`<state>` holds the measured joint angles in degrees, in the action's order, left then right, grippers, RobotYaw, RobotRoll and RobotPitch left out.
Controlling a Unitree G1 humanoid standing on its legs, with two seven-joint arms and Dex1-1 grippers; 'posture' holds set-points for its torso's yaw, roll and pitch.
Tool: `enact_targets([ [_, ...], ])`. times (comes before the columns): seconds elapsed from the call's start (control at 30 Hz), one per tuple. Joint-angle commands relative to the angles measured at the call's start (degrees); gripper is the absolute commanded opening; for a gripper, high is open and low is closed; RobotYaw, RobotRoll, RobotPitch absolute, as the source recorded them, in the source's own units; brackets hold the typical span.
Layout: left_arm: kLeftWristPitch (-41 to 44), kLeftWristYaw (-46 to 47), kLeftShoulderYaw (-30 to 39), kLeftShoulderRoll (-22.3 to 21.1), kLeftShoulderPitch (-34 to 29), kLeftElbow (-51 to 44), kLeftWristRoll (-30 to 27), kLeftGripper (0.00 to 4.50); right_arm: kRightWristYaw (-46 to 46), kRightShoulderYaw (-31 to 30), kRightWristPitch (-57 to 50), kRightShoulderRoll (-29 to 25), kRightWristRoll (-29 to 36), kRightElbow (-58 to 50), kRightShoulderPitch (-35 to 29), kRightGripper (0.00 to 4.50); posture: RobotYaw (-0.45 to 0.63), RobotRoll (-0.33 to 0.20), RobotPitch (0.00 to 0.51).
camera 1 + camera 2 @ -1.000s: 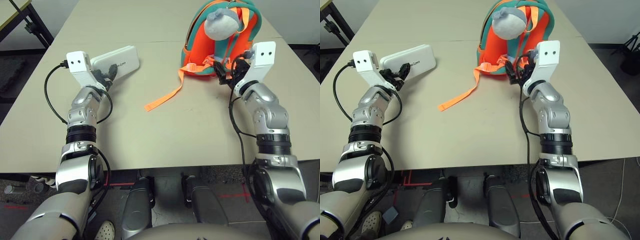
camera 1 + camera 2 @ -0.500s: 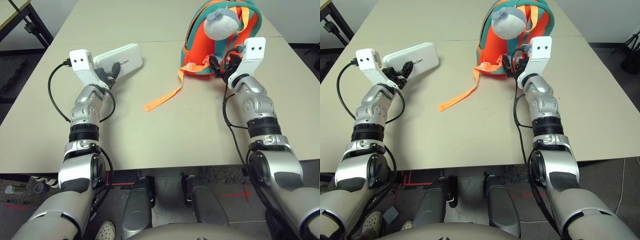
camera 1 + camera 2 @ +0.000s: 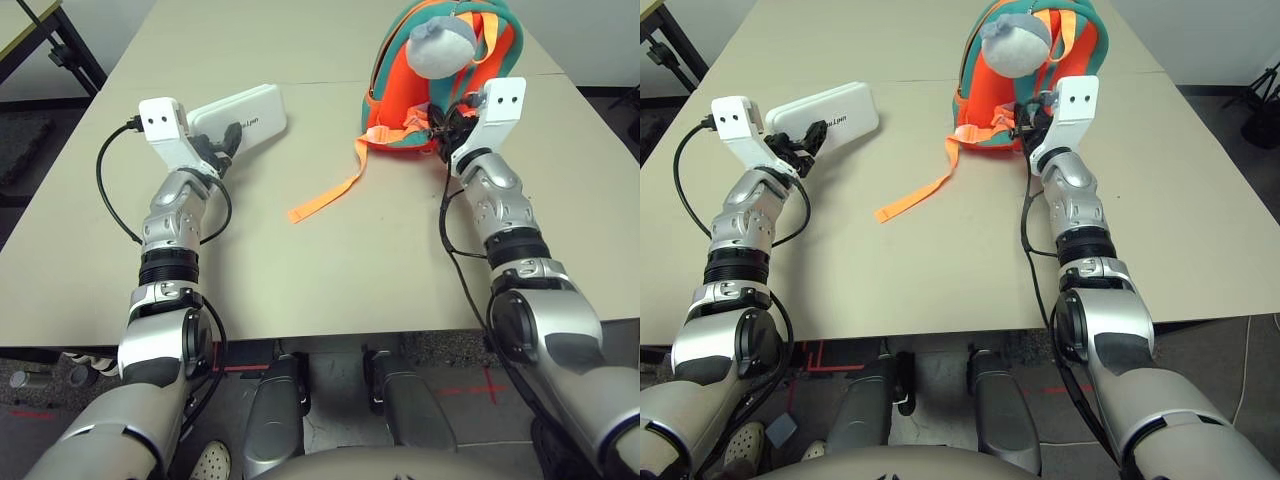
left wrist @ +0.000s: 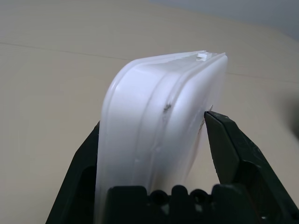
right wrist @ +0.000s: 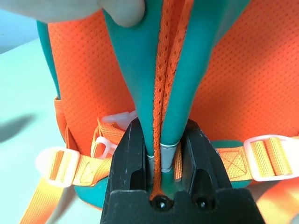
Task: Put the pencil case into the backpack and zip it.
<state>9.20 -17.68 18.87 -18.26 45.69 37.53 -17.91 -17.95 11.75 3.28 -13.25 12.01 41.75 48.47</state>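
The white pencil case [image 3: 248, 113] is held up over the back left of the table, its near end between the fingers of my left gripper [image 3: 226, 141]. In the left wrist view the pencil case [image 4: 159, 135] stands on edge between the two black fingers [image 4: 79, 172], which are shut on it. The orange backpack [image 3: 396, 95] with teal trim stands upright at the back right, a grey-white plush charm [image 3: 443, 45] hanging on its front. My right gripper [image 5: 161, 151] is shut on a teal padded strap [image 5: 135, 70] at the backpack's lower right [image 3: 441, 124].
An orange webbing strap [image 3: 335, 188] trails from the backpack toward the middle of the beige table [image 3: 300, 260]. A black cable loops beside each forearm. Another table's black leg [image 3: 72, 45] stands beyond the far left corner.
My right gripper has moved in against the backpack and closed on its teal strap. My left gripper has carried the pencil case slightly farther back and to the right.
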Motion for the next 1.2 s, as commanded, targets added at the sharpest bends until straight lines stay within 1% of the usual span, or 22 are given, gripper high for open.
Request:
enact_targets([
  [0.03, -1.0, -0.7, -0.3, 0.1, 0.7, -0.4, -0.4, 3.24, -0.7, -0.7, -3.8, -0.2, 0.8, -7.9, -3.8, 0.81, -0.06, 0.000, 0.168],
  [0.1, -1.2, -0.7, -0.3, 0.1, 1.0, 0.1, -0.4, 3.24, -0.7, -0.7, -6.3, -0.7, 1.1, -12.6, -5.8, 0.81, -0.07, 0.000, 0.175],
  [0.17, -1.3, -0.8, -0.2, 0.1, 1.4, 0.5, -0.4, 3.24, -0.7, -0.7, -10.5, -1.6, 1.8, -19.8, -8.9, 0.81, -0.08, 0.000, 0.178],
  [0.33, -1.6, -1.0, -0.2, 0.0, 2.3, 1.7, -0.3, 3.24, -0.3, -0.2, -19.6, -3.5, 3.5, -33.1, -13.7, 0.81, -0.09, 0.000, 0.186],
  [0.47, -2.1, -1.5, -0.4, 0.3, 2.9, 3.0, -0.3, 3.24, -0.4, 0.7, -27.0, -5.8, 5.7, -42.6, -16.5, 0.81, -0.10, 0.000, 0.176],
  [0.5, -2.2, -1.5, -0.5, 0.4, 3.1, 3.3, -0.2, 3.24, -1.1, 0.6, -29.1, -7.1, 6.2, -45.0, -17.1, 0.81, -0.10, 0.000, 0.172],
  [0.63, -3.1, -1.9, -0.8, 0.9, 3.7, 4.8, -0.1, 3.24, -3.1, 0.6, -35.1, -11.5, 7.9, -51.7, -18.1, 0.81, -0.12, 0.000, 0.168],
  [0.73, -3.7, -2.1, -0.7, 1.0, 4.3, 6.0, 0.0, 3.24, -2.8, 1.4, -39.6, -13.3, 9.6, -56.3, -18.5, 0.81, -0.12, 0.000, 0.168],
  [0.9, -4.6, -2.5, -0.8, 0.9, 5.0, 7.7, 0.2, 3.24, -1.6, 2.7, -46.0, -14.8, 12.3, -63.1, -19.2, 0.81, -0.13, 0.000, 0.168],
  [1.1, -5.5, -3.1, -1.0, 0.5, 5.8, 9.9, 0.3, 3.24, -1.7, 4.3, -51.5, -17.2, 15.4, -67.0, -19.2, 0.81, -0.14, 0.000, 0.169],
  [1.2, -6.0, -3.3, -1.0, 0.4, 6.5, 11.1, 0.4, 3.24, -1.7, 3.7, -52.7, -16.9, 16.4, -68.4, -20.5, 0.81, -0.15, 0.000, 0.166],
])
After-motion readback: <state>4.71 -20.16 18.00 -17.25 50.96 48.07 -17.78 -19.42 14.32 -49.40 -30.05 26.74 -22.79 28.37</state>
